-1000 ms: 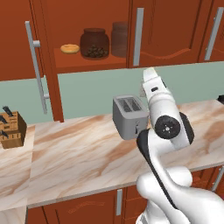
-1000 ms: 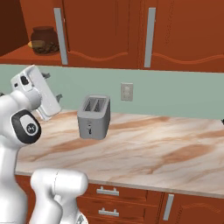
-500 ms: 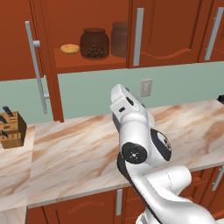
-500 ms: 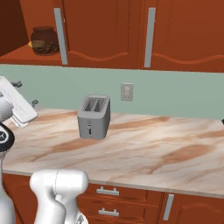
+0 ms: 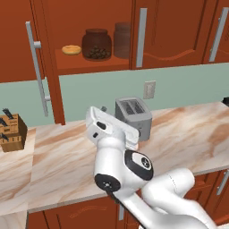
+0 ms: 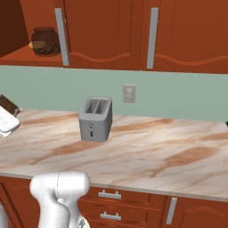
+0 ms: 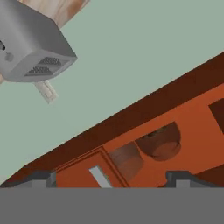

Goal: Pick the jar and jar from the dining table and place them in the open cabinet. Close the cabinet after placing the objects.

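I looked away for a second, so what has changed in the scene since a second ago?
The arm swung down and to its left, from upright before the toaster to low over the counter. The gripper is open, holding nothing. Both jars, the rounded jar and the grey jar, stayed on the cabinet shelf; the door stayed open.

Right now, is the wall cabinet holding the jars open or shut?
Open: the cabinet has its door swung aside, with both jars, rounded and grey, visible on its shelf.

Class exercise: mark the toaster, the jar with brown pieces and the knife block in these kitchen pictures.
toaster (image 6: 95, 119): right base view, on its front face.
jar with brown pieces (image 5: 96, 44): left base view, on its glass belly.
knife block (image 5: 10, 133): left base view, on its wooden side.
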